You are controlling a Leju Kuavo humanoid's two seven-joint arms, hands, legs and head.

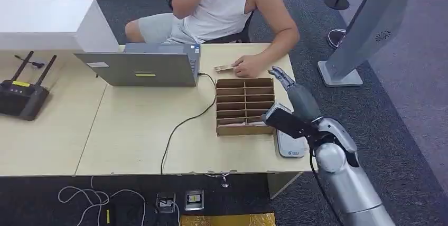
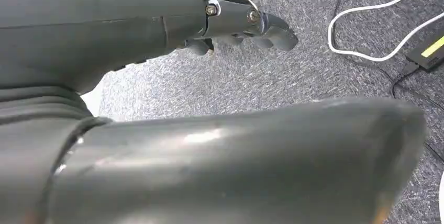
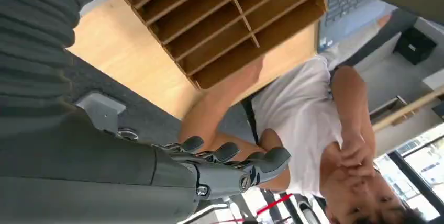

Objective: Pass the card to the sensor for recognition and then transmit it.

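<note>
- Head view puts your right hand (image 1: 281, 78) just off the far right corner of the wooden divider box (image 1: 245, 106), fingers (image 1: 276, 71) slightly apart and gripping nothing.
- Right wrist view confirms it: the dark fingers (image 3: 230, 153) hang loosely separated with nothing between them, over the tabletop near its right edge, beside the seated person's forearm (image 3: 220, 103).
- Behind that hand, your silver right arm (image 1: 338, 168) runs back to the right of the box, crossing a white sensor pad (image 1: 291, 146) that lies flat on the table just right of the box.
- Card (image 1: 224, 68) rests on the tabletop just beyond the box's far edge, under the fingertips of the person's hand (image 1: 247, 66), well apart from your own fingers.
- Person in a white sleeveless top (image 1: 222, 4) sits across the table, beyond the box.
- Your left hand (image 2: 246, 22) hangs over grey carpet, fingers (image 2: 277, 33) spread open and holding nothing, with a white cable (image 2: 366, 20) looped on the floor near it.
- Left of the box, an open grey laptop (image 1: 142, 66) stands with its black cable (image 1: 182, 125) trailing past the box's left side to the table's near edge.
- Far left of the box, a black router (image 1: 22, 94) with two antennas sits on the adjoining table.
</note>
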